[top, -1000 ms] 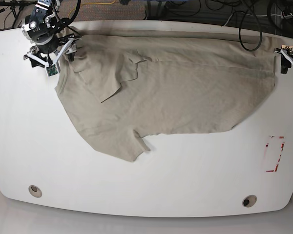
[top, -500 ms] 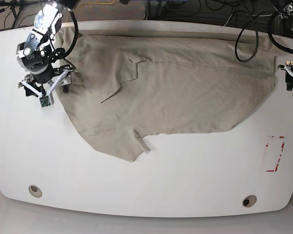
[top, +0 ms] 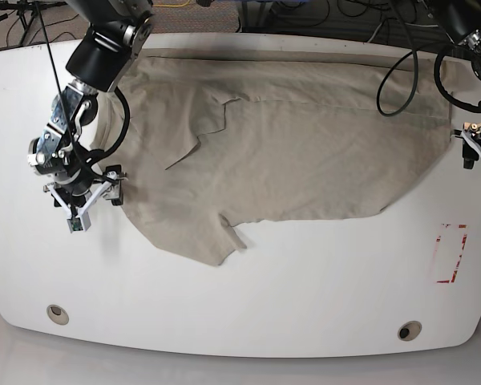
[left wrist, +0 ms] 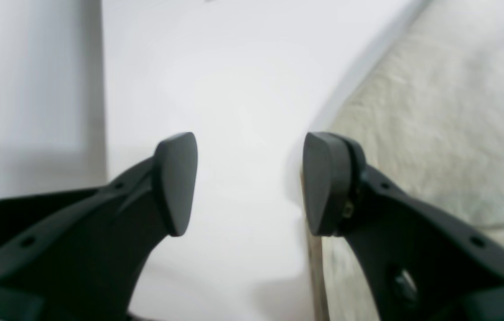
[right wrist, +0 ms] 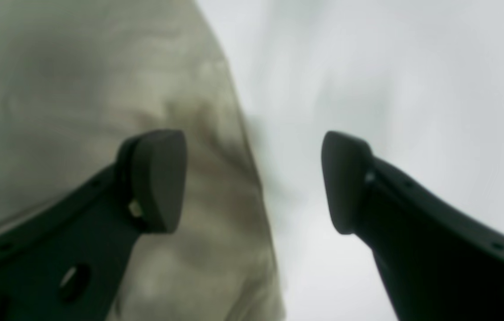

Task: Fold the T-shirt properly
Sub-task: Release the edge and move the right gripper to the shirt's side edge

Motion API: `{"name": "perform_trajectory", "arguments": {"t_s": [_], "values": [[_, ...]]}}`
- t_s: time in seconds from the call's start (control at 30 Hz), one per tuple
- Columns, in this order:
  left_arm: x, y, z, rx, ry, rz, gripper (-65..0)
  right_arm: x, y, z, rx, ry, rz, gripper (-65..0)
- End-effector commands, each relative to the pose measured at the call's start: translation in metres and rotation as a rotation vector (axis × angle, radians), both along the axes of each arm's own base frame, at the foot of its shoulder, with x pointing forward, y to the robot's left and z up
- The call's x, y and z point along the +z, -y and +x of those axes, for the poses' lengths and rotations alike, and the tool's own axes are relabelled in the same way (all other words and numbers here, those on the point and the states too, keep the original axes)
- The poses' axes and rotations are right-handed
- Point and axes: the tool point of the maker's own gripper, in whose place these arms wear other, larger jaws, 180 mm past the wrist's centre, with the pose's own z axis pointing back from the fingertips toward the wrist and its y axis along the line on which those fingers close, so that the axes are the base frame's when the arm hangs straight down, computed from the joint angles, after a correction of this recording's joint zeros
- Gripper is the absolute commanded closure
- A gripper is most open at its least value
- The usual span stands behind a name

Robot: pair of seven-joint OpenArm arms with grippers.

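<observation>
Currently: T-shirt (top: pixel 289 144) spread on bench (top: pixel 248 297) | right jaws (right wrist: pixel 254 183) wide, empty, straddling its edge | left jaws (left wrist: pixel 249 183) parted, empty, beside hem | risk: pinching one layer only, dragging cloth askew

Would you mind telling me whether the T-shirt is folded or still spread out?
Mostly spread: the T-shirt lies flat across the table, with one flap turned over near its upper left.
</observation>
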Motion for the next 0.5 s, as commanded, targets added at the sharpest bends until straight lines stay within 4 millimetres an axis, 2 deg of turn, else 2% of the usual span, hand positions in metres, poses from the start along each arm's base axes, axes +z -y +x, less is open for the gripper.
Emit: {"name": "perform_trajectory", "arguments": {"t_s": [0.0, 0.17, 0.3, 0.47], "values": [[0.014, -0.009, 0.014, 0.011, 0.048, 0.007, -35.4, 0.010, 0.002, 0.021, -0.001, 0.064, 0.037, -45.3], [0.004, -0.019, 0.021, 0.049, 0.030, -0.032, -35.7, -0.009, -0.016, 0.036, 0.065, 0.030, 0.075, -45.3], [-0.001, -0.022, 0.025, 0.061, 0.025, -0.058, -35.7, -0.023, -0.028, 0.037, 0.088, 0.022, 0.109, -45.3], [-0.017, -0.026, 0.021, 0.088, -0.005, -0.103, -35.8, -0.028, -0.035, 0.036, 0.101, 0.019, 0.118, -45.3]]}}
